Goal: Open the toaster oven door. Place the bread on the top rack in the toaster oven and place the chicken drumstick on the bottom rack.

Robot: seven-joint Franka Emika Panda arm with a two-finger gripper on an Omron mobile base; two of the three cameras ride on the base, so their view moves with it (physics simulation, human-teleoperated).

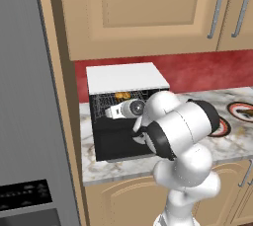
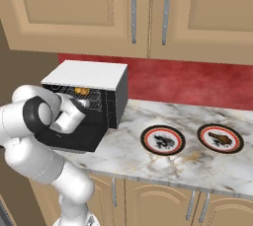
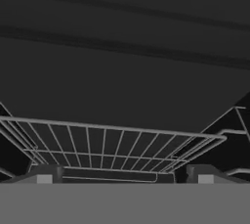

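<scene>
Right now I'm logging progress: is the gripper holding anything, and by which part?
Nothing is held: the gripper is open inside the toaster oven, with just a wire rack ahead of it.

place: home kitchen, rendered, not a real one
cabinets: tan wood wall cabinets (image 2: 99, 13) with bar handles
counter: marble countertop (image 2: 197, 163) against a red backsplash (image 2: 188, 82)
appliances: toaster oven (image 1: 126, 79), big grey fridge (image 1: 24, 96)
dishes: two plates (image 2: 163, 140)
</scene>
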